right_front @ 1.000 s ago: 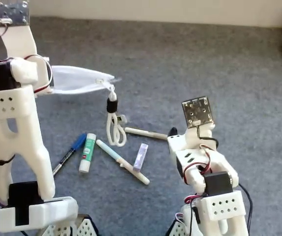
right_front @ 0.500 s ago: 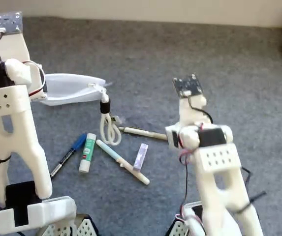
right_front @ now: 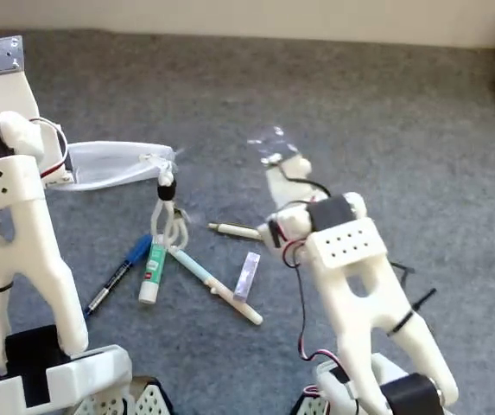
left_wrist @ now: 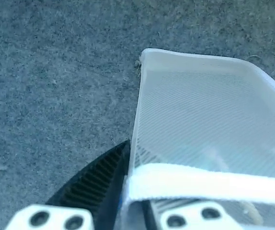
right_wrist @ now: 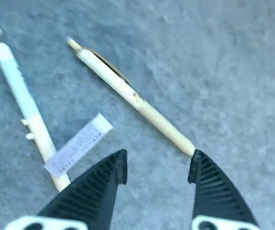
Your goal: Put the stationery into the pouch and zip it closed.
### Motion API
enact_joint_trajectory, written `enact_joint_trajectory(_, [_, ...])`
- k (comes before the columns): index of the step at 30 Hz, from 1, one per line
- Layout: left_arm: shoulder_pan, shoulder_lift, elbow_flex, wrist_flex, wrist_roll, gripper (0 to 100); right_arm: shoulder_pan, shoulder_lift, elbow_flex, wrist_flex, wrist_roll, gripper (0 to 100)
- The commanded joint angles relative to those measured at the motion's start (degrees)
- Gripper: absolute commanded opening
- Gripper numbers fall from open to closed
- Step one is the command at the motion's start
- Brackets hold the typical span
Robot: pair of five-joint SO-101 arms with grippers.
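A white mesh pouch [right_front: 113,164] [left_wrist: 209,120] hangs at the left, its edge pinched in my left gripper [right_front: 64,173] [left_wrist: 136,191], which is shut on it. The zipper cord [right_front: 169,226] trails down from the pouch toward the stationery on the carpet. A cream pen [right_front: 234,230] [right_wrist: 127,88] lies just ahead of my right gripper [right_front: 275,233] [right_wrist: 159,160], which is open and hovers over the pen's near end. A pale blue pen [right_front: 212,281] [right_wrist: 27,115], a lavender eraser [right_front: 247,275] [right_wrist: 77,143], a green glue stick [right_front: 152,266] and a blue marker [right_front: 117,272] lie nearby.
Grey carpet [right_front: 402,130] covers the whole floor, with open room to the right and at the back. The left arm's white body [right_front: 22,259] stands tall at the left edge, beside the marker.
My right arm has come down and swung forward and left over the cream pen. The left arm has drawn the pouch leftward, dragging the cord toward the glue stick.
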Motion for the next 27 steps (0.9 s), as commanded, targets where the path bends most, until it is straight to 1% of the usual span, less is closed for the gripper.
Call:
enact_joint_trajectory(1, [-0.9, 0.1, 0.3, -1.1, -0.3, 1, -3.4, 2.2, -8.5, 0.6, 0.8, 19.5])
enact_joint_trajectory(8, [-1.1, 0.1, 0.3, -1.1, -0.3, 1, -7.9, 17.6, -23.4, 2.4, 0.8, 19.5])
enact_joint_trajectory(12, [-3.8, 0.1, 0.3, -1.6, -0.2, 1, -9.6, 24.8, -30.5, 4.5, 0.8, 19.5])
enact_joint_trajectory(18, [-6.0, 0.1, 0.3, -1.6, -0.2, 1, -12.7, 30.6, -33.7, 4.4, 0.8, 19.5])
enact_joint_trajectory(22, [-6.4, 0.1, 0.3, -1.7, -0.2, 1, -12.8, 33.5, -34.1, 4.4, 0.8, 19.5])
enact_joint_trajectory(27, [-8.7, 0.1, 0.3, -2.5, -0.2, 1, -12.7, 36.8, -33.8, 0.8, 0.8, 19.5])
